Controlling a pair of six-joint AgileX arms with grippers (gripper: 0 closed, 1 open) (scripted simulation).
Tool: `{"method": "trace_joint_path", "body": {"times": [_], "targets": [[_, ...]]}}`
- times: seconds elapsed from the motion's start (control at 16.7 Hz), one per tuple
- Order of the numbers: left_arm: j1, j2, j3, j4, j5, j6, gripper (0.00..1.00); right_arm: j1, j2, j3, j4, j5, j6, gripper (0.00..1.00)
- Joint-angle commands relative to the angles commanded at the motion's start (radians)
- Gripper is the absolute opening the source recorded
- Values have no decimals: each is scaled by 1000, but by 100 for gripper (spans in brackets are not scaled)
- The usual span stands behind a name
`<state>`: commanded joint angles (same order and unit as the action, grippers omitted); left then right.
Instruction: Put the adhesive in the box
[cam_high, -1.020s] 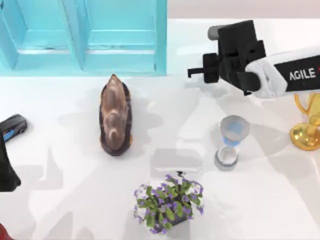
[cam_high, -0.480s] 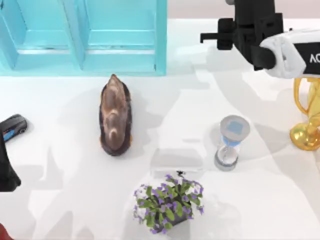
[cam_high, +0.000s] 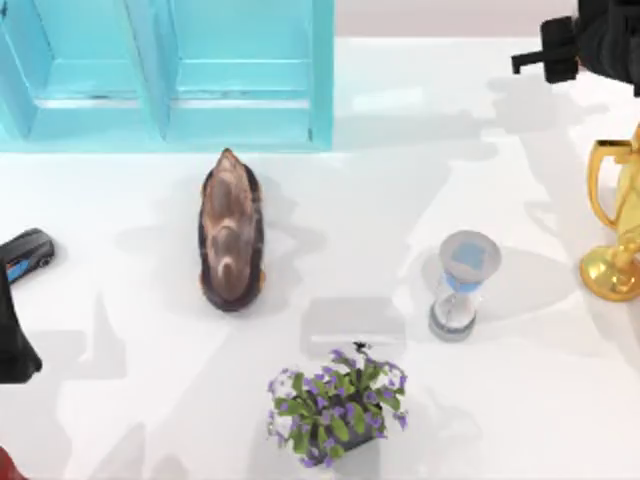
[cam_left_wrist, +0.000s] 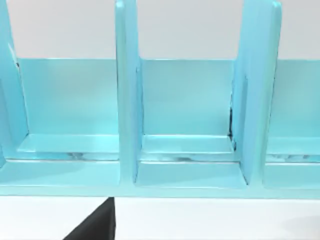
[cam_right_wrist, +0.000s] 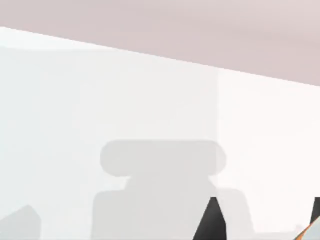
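The box (cam_high: 322, 80) is a turquoise case with upright dividers at the back left; the left wrist view faces its bare compartments (cam_left_wrist: 187, 100). My right gripper (cam_high: 530, 60) hangs at the back right corner, far from the box. In the right wrist view its two dark fingertips (cam_right_wrist: 212, 222) stand wide apart over bare white table, so the right gripper (cam_right_wrist: 265, 220) is open. An orange and pale sliver (cam_right_wrist: 310, 234) beside one fingertip could be the adhesive; too little of it shows to tell. My left arm (cam_high: 12, 345) is parked at the left edge.
A brown oval object (cam_high: 230, 240) lies left of centre. An hourglass (cam_high: 460, 285) stands right of centre, a potted purple plant (cam_high: 335, 410) at the front, a gold trophy (cam_high: 615, 230) at the right edge and a small toy car (cam_high: 25, 255) at the left.
My right arm has swung from beside the box's right end away to the back right corner. Everything on the table and the left arm stayed put.
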<state>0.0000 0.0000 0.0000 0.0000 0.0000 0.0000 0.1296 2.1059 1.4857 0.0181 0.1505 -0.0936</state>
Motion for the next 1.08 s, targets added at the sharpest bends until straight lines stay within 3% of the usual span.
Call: {"method": "trace_joint_path", "body": {"times": [0.24, 0.66, 0.9, 1.08], "targets": [[0, 0, 0, 0, 0, 0, 100, -263, -69, 8, -212, -222, -347, 0], [0, 0, 0, 0, 0, 0, 100, -721, -160, -38, -689, -675, -1081, 0], [0, 0, 0, 0, 0, 0, 100, -928, -175, -92, -965, -901, -1453, 0], [0, 0, 0, 0, 0, 0, 100, -1029, -183, -136, -1125, -1026, -1650, 0]]}}
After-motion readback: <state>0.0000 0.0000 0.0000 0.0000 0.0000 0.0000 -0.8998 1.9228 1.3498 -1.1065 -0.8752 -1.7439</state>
